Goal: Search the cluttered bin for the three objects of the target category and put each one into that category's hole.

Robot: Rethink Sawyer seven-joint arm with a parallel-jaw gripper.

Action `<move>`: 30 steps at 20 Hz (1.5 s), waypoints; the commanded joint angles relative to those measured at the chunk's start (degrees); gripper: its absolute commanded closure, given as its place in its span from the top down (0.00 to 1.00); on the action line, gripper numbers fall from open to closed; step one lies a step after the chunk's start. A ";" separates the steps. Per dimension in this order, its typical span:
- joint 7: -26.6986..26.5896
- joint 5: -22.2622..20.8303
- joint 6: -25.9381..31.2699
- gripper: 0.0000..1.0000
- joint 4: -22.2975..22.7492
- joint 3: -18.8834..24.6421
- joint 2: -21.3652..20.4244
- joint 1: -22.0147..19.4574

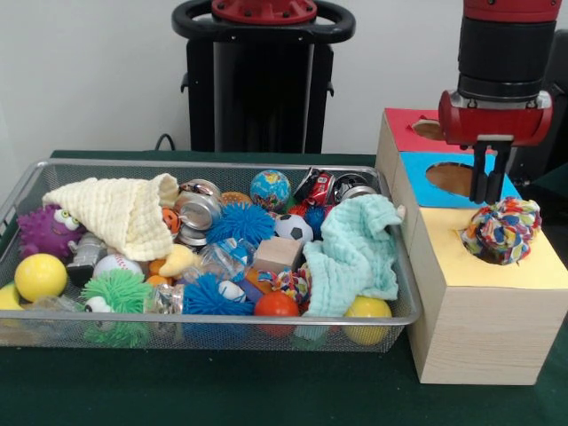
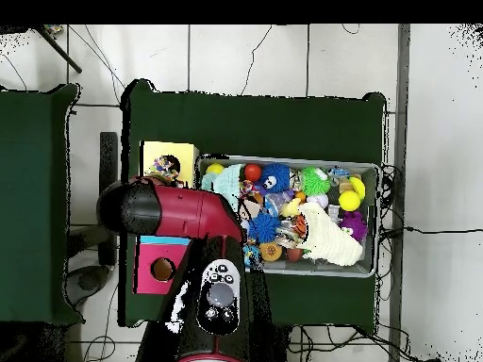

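**Rope toy at the yellow hole**

Hovered just above the rope toy [image 1: 502,230] with the hand [image 1: 490,197] (fingers close together, grasping nothing). Rested in the yellow hole [image 1: 471,246] of the wooden box [image 1: 484,328], not yet dropped through. Best pushed straight down, gently. Held balls, cloths and spiky toys in the wire bin [image 1: 213,321].

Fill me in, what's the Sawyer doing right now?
It's sorting toys from the wire bin into the wooden box with coloured holes. The gripper hangs just above a multicoloured rope ball sitting in the yellow section's hole, apparently just released or about to be pushed in. The bin remains full of balls, cloths and other toys.
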 commanded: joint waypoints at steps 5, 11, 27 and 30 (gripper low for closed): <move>7.40 -2.63 -4.23 0.00 0.81 3.10 4.02 0.34; 8.22 -2.29 -5.46 0.00 -0.38 2.40 5.69 1.28; 11.19 0.41 -8.57 0.00 -2.45 0.50 8.41 3.43; 10.67 0.25 -7.87 0.00 -1.63 0.62 7.94 3.00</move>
